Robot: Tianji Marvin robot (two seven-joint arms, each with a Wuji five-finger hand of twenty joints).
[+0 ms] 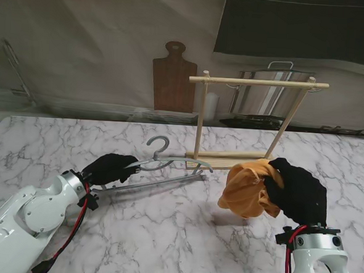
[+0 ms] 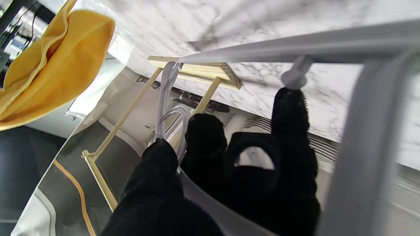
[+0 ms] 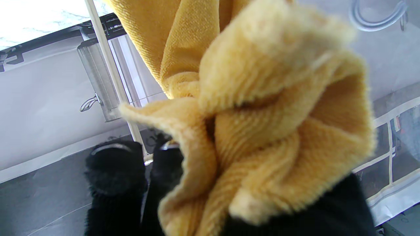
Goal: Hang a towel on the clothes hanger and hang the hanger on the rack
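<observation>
My left hand point(image 1: 109, 168), in a black glove, is shut on the left end of a grey clothes hanger point(image 1: 162, 162). The hanger is lifted and tilted, its hook point(image 1: 157, 143) pointing away from me and its bar point(image 1: 148, 185) reaching toward the rack. In the left wrist view the gloved fingers point(image 2: 288, 137) wrap the hanger point(image 2: 295, 44). My right hand point(image 1: 296, 192) is shut on a bunched yellow towel point(image 1: 248, 187), held above the table to the right of the hanger. The towel point(image 3: 262, 131) fills the right wrist view. The wooden rack point(image 1: 259, 83) stands behind both.
The rack's flat wooden base point(image 1: 230, 159) rests on the marble table point(image 1: 163, 234) just beyond the hanger's right tip. A wooden cutting board point(image 1: 173, 80) and a steel pot point(image 1: 268, 95) stand at the back wall behind the table.
</observation>
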